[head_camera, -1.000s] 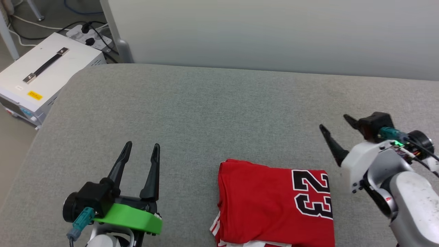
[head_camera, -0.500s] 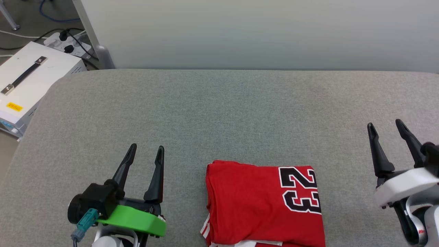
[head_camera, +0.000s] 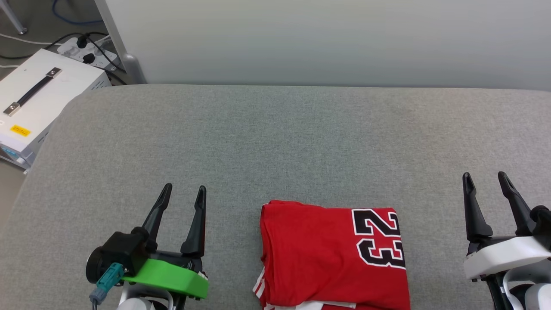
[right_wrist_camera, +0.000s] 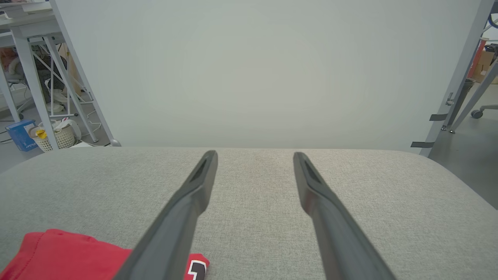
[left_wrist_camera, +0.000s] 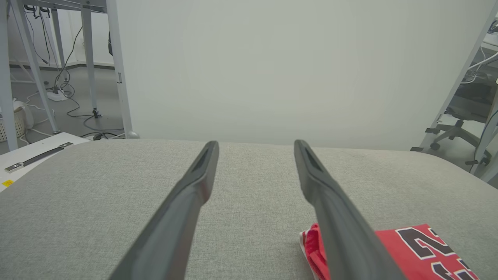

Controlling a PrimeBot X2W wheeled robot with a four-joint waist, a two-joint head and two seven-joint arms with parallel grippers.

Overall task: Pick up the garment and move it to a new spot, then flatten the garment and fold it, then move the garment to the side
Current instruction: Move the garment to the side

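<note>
**A:** At the lower left of the head view, what stands there?

**B:** The left gripper [head_camera: 185,187], fingers pointing up the frame, spread wide with nothing between them. Higher, at the upper left, a white box [head_camera: 38,99] sits off the edge of the grey cushion [head_camera: 275,137].

**A:** And the garment?

**B:** The garment [head_camera: 327,254] lies on the cushion at bottom centre, folded into a tidy red rectangle that the lower edge cuts off. A black 23 edged in white, turned sideways, shows near its right side. Red-and-white striped trim and a white strip peek out at its lower left corner.

**A:** How does it lie to the grippers?

**B:** Between them, touching neither, with bare grey cloth on both sides. The right gripper [head_camera: 484,175] stands at the lower right, jaws likewise parted wide and empty
</note>
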